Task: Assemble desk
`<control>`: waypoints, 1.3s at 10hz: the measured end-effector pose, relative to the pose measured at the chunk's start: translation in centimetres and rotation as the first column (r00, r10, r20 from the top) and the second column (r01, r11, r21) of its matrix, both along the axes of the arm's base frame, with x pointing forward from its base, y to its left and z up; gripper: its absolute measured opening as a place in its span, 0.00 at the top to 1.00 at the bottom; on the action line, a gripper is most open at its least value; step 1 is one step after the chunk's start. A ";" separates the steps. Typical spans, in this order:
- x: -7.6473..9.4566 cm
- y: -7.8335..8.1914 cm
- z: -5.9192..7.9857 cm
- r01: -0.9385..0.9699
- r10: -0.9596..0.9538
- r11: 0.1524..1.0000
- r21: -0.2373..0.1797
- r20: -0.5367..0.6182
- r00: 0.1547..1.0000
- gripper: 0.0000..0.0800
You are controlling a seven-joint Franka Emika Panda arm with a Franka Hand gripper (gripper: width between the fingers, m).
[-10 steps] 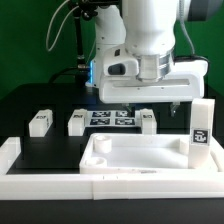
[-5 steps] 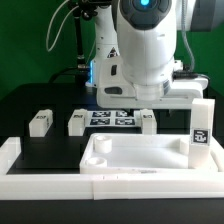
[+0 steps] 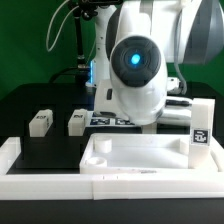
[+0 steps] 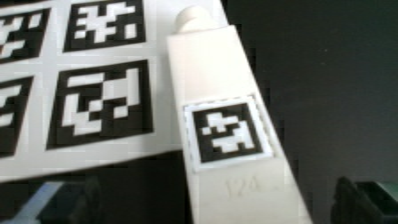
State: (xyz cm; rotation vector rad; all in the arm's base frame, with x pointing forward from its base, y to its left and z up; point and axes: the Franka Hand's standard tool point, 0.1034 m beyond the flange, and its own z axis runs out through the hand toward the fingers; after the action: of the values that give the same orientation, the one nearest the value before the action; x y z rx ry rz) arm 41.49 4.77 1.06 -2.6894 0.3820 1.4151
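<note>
Arm [image 3: 135, 65] lower now, open empty end effector [image 4: 210, 205] over leg block [image 4: 222, 120]; second block [image 3: 200, 125] upright in panel [image 3: 130, 165]

Arm [image 3: 142, 98]: one, white, folded low and forward. Joint cap [image 3: 133, 60] with a lit blue ring faces the exterior view. Claw [image 4: 214, 200]: hidden behind the arm there. In the wrist view, two dark fingers [image 4: 368, 200] stand wide apart.
</note>
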 end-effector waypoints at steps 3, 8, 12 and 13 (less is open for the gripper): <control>0.0 -0.2 -0.2 0.009 -0.009 1.000 -0.013 -0.001 1.000 0.19; 0.1 -0.5 -0.3 0.015 -0.015 1.000 -0.014 0.000 1.000 0.64; 1.3 -0.6 2.7 0.029 -0.029 1.000 0.004 -0.030 0.999 0.64; 3.0 -1.2 5.0 0.047 -0.047 0.999 0.015 -0.020 0.999 0.64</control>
State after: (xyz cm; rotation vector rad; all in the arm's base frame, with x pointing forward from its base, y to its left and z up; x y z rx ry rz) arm 44.49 3.53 6.11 -2.6379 0.4312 1.4272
